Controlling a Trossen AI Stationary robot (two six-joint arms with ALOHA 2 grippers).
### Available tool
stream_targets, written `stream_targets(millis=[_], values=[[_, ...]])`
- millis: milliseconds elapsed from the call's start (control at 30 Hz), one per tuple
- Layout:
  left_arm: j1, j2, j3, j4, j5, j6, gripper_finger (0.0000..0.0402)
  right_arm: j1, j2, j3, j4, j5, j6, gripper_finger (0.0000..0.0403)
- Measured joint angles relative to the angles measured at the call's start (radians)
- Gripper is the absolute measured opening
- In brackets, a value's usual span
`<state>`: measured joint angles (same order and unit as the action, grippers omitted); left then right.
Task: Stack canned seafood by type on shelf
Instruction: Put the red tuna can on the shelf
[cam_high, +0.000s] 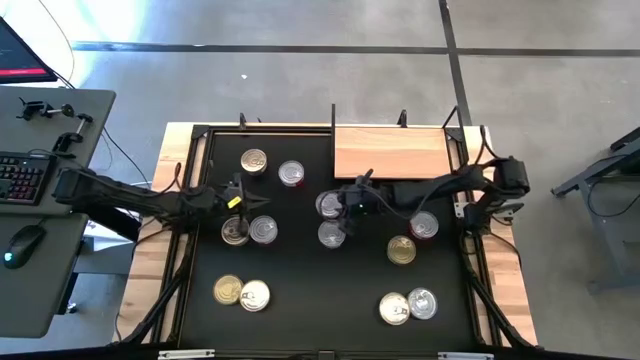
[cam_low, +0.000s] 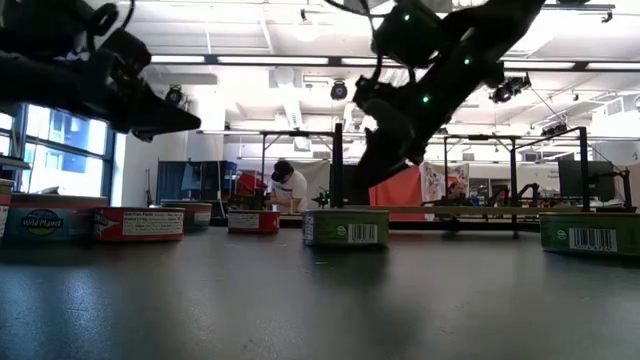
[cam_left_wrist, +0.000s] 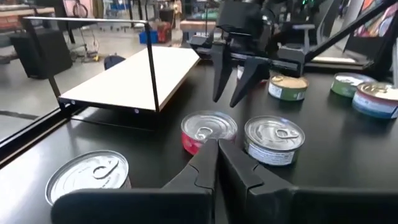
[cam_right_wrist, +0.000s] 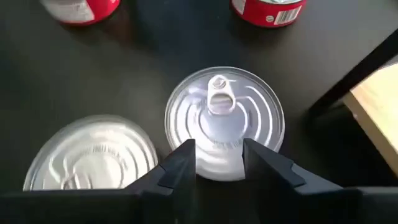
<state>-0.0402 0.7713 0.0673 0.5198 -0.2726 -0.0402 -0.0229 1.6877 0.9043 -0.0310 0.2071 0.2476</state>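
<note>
Near the front edge of the black desk mat (cam_high: 300, 320), two pairs of low round gold- and silver-lidded tins (cam_high: 241, 292) are sitting well clear of both arms. At mid-desk the left claw (cam_left_wrist: 216, 163) is hovering with fingers pressed together, holding nothing, just short of a red-sided silver-lidded tin (cam_left_wrist: 208, 129). The right claw (cam_right_wrist: 217, 163) is hanging partly spread above a silver ring-pull tin (cam_right_wrist: 224, 118), with another silver tin (cam_right_wrist: 93, 152) just beside it. Descending off-centre could knock that neighbour or skid the tin. Beyond, the light-wood shelf with thin black posts (cam_high: 390, 150) is lying bare at the far edge; a carried tin could clip a post.
</note>
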Motion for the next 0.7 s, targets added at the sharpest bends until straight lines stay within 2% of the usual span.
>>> stream_targets(millis=[200, 400, 567, 700], values=[[0.0, 0.179, 0.11, -0.004, 0.0, 0.017, 0.0, -0.012, 0.02, 0.0, -0.057, -0.018, 0.003, 0.0126], [0.0, 0.377, 0.242, -0.022, 0.0, 0.08, 0.0, -0.018, 0.02, 0.0, -0.223, 0.08, 0.011, 0.0126], [0.002, 0.544, 0.39, -0.132, 0.0, 0.231, 0.0007, 0.0, -0.024, 0.0, -0.325, 0.091, 0.04, 0.0126], [0.013, 0.686, 0.522, -0.228, 0.0, 0.378, 0.004, 0.047, -0.078, -0.002, -0.346, 0.129, 0.044, 0.0126]])
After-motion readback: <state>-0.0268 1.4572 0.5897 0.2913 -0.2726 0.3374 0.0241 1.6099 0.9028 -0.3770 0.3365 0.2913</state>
